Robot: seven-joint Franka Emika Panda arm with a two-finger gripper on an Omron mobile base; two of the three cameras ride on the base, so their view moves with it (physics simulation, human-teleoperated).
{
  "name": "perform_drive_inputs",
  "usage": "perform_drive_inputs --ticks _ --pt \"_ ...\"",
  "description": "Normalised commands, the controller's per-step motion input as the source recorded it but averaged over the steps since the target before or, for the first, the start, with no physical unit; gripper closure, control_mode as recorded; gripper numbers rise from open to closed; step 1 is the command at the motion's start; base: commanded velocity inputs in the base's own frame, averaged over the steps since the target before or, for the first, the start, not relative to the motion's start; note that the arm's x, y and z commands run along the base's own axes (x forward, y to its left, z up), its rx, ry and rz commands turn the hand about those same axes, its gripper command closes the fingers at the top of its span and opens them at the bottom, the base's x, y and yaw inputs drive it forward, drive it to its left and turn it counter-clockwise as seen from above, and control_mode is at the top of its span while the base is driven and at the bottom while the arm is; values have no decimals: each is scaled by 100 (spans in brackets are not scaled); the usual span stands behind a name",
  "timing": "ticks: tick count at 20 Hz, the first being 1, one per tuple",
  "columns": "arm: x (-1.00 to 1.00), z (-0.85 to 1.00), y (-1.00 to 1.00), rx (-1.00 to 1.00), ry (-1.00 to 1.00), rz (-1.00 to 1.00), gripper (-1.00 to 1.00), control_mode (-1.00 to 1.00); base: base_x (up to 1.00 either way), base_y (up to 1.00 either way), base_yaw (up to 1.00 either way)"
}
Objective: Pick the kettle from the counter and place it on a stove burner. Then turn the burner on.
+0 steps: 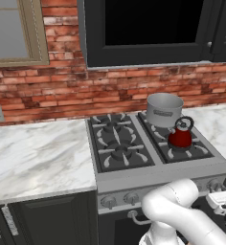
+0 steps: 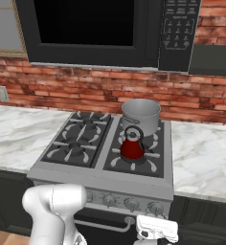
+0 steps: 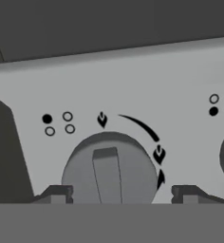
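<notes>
Brickwork (image 1: 57,95) and a dark microwave (image 2: 91,28) back the scene; below them runs the white marble surface (image 1: 38,153), broken by a grey steel stove (image 1: 153,167) with four grated burners.

Largest on the stove is a grey steel pot (image 1: 163,110) on the rear right burner. Just in front of it the red kettle (image 1: 180,136) stands upright on the front right burner (image 1: 184,149), off the surface, so the placing step appears done and the turning of the burner control remains.

The white arm (image 1: 182,210) bends low before the stove front, where a row of knobs (image 2: 131,204) lines the control panel.

In the hand view the hand (image 3: 118,192) faces one round grey knob (image 3: 109,166) squarely: its two fingertips (image 3: 57,193) stand apart, one at each side of the knob's lower edge, open and gripping nothing. Whether they touch the knob cannot be told. A raised bar crosses the knob's face, pointing up toward a flame mark, with a curved arrow beside it.

Handling, as judged: the knob is rigid and smooth, likely to slip if pinched at its round rim; the raised bar offers the surer hold for twisting. Which burner this knob serves is suggested only by the small dot pattern (image 3: 57,123) beside it.
</notes>
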Motion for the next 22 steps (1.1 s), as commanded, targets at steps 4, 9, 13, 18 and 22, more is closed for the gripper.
perform_drive_inputs --ticks 4,9,13,18,22 --pt "3 0 -1 0 -7 0 -100 -100 0 0 0" --pt "18 0 0 0 0 0 -100 -100 0 0 0" --pt "14 0 0 0 0 0 -100 -100 0 0 0" --pt "29 0 0 0 0 0 100 -100 0 0 0" --pt "18 0 0 0 0 -1 100 -100 0 0 0"
